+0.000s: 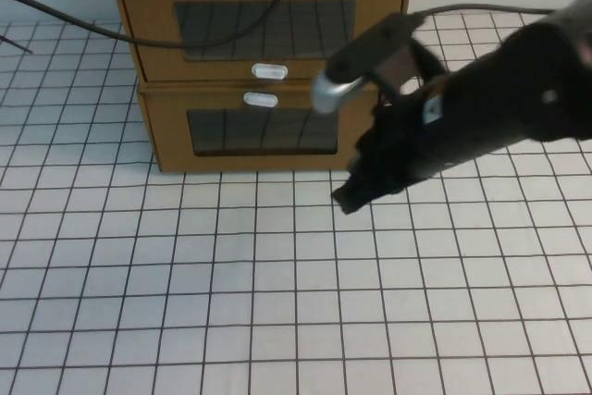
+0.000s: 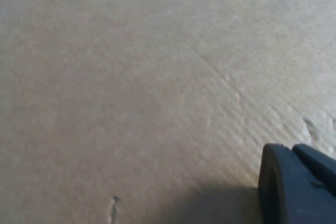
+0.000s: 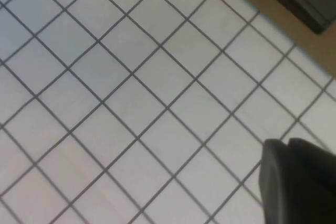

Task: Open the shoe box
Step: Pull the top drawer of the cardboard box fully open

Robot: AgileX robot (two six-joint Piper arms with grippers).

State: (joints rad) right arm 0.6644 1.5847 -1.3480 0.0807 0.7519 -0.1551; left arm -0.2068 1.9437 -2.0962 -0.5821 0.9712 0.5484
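Observation:
The shoe box is a brown cardboard unit of two stacked drawers with dark mesh windows, standing at the back of the table. The upper drawer has a white handle and so does the lower one; both drawers are pushed in. My right gripper hangs shut and holding nothing over the grid mat, just in front of the box's lower right corner. In the right wrist view that gripper is above the tiles, with the box's edge beyond. My left gripper, fingers together, sits close against plain cardboard.
A white mat with a grey grid covers the table in front of the box. A black cable runs across the box's upper left. The right arm's dark body fills the right side.

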